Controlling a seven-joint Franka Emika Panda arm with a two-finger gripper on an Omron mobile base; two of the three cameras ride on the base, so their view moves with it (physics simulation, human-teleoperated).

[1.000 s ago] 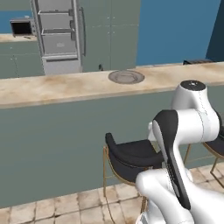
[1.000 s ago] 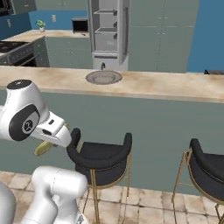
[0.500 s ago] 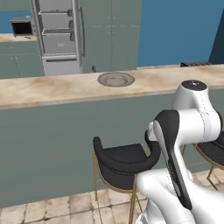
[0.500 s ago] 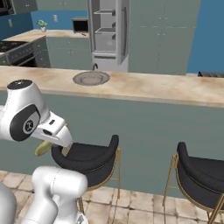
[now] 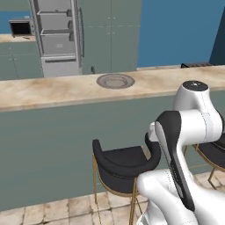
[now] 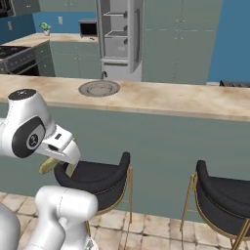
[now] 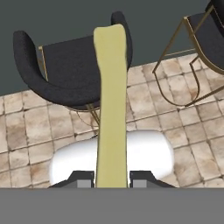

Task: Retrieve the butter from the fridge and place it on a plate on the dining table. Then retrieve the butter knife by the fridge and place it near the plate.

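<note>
Standing open behind the dining table [image 5: 52, 90], the fridge [image 5: 57, 39] is showing grey shelves, its top cut off by the frame. The plate [image 5: 115, 81] is lying near the table's far edge, bare. The gripper [image 7: 112, 177] is pinching the butter [image 7: 111, 100] between its fingertips, low above a black stool [image 7: 65, 70]; from the right base view just the butter's tip [image 6: 47, 165] is peeking out beneath the hand.

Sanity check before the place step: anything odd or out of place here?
Fridge door stands open behind the dining table. Otherwise fine: butter sits straight in the shut gripper, plate lies bare and flat on the table.
</note>
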